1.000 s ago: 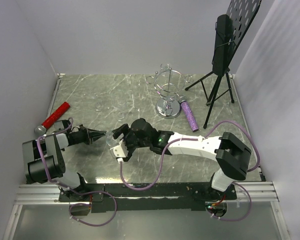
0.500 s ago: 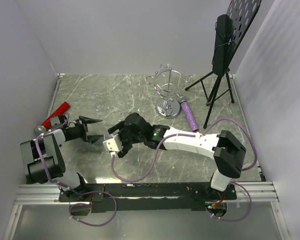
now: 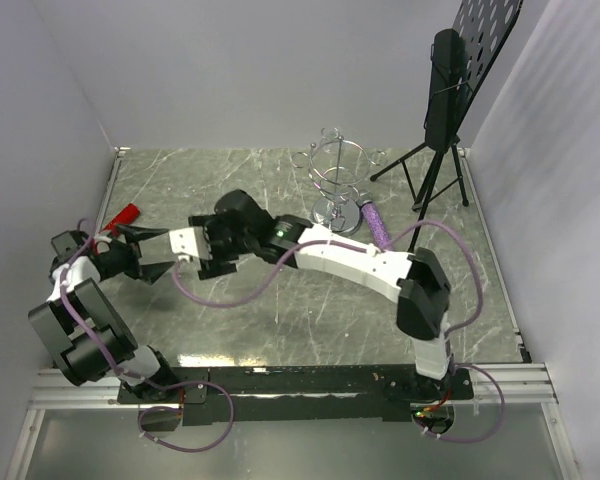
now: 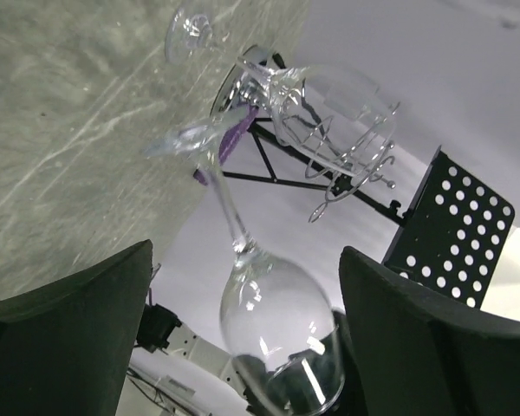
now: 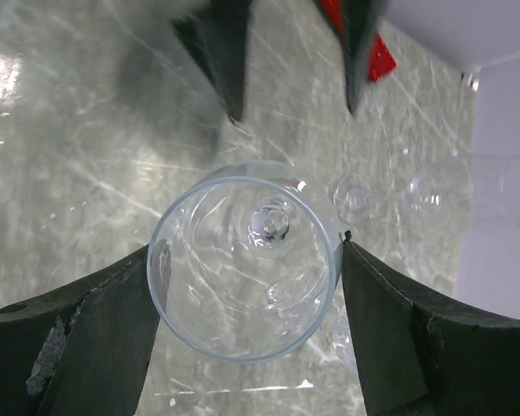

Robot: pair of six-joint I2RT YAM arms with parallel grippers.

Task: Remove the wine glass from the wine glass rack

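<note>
The clear wine glass [image 5: 247, 260] hangs off the table with its bowl pinched between the dark fingers of my right gripper [image 5: 246, 250], which is shut on it. In the left wrist view the same wine glass [image 4: 277, 325] points its stem and foot toward the chrome wine glass rack [image 4: 342, 130]. My left gripper [image 4: 247, 251] stands open back from the bowl, with both pads clear of the glass. From above, the left gripper [image 3: 158, 252] faces the right gripper [image 3: 183, 253] at the table's left. The wine glass rack [image 3: 334, 185] stands at the back centre.
Other clear glasses [image 5: 468, 191] lie on the marble table [image 3: 280, 310], one small one [image 5: 354, 198] close by. A red-handled tool [image 3: 123, 215] lies at the left edge and a purple tube [image 3: 377, 228] beside the rack's base. A black tripod stand [image 3: 442, 95] fills the back right corner.
My left gripper has opened from shut and drawn back to the left. The right arm has stretched left and farther across the table with the wine glass in its fingers.
</note>
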